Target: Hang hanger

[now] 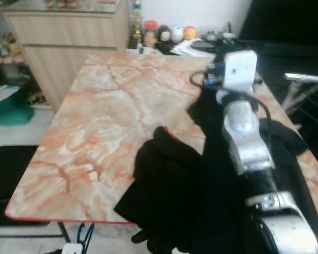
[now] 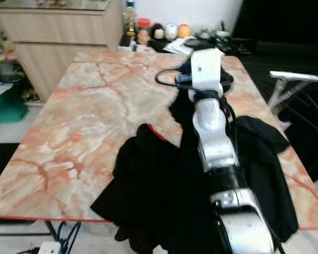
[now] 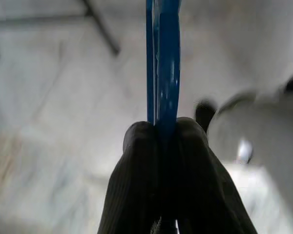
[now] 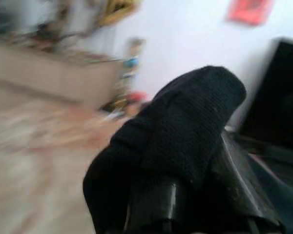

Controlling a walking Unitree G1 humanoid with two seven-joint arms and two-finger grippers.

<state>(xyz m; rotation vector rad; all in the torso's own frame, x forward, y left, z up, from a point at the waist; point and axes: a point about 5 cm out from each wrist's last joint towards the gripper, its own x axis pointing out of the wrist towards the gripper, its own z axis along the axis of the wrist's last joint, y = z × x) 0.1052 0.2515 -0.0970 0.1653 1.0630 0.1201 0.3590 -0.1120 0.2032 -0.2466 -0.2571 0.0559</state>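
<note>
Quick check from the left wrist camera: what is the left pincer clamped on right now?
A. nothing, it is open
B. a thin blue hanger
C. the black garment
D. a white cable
B: in the left wrist view the left pincer has its two black fingers pressed together on a thin blue hanger that stands up from between them.

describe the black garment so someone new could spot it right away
Start at the marble-patterned table with orange veins. On its near right corner lies the black garment, spilling over the edge, with the right arm reaching across it. It is the one large dark heap on the pale top.
</note>
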